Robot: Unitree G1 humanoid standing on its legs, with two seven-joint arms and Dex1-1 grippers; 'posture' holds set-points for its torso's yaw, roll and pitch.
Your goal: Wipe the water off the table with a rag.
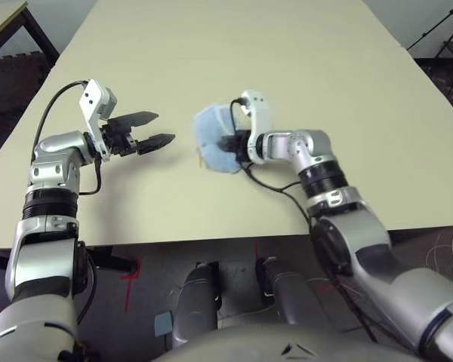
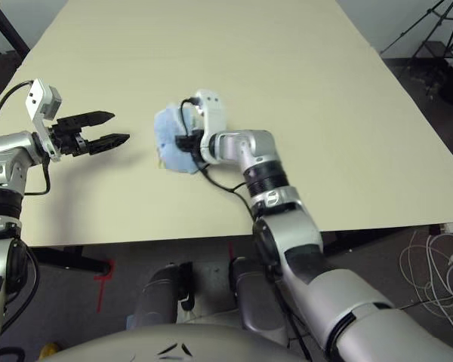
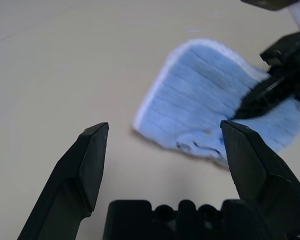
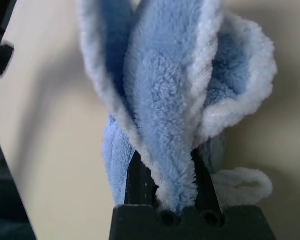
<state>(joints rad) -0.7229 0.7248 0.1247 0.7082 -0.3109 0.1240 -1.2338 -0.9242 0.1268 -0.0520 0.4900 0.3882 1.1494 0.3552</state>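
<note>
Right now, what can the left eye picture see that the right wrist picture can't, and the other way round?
The left eye view alone shows both silver arms over the table, with the left tool open and empty, pointing toward the rag. The right wrist view alone shows, up close, the rag's fluffy folds and white edging pinched between the right tool's two black fingers. Both views share the blue rag, held by the right tool, and the pale tabletop beneath it.
</note>
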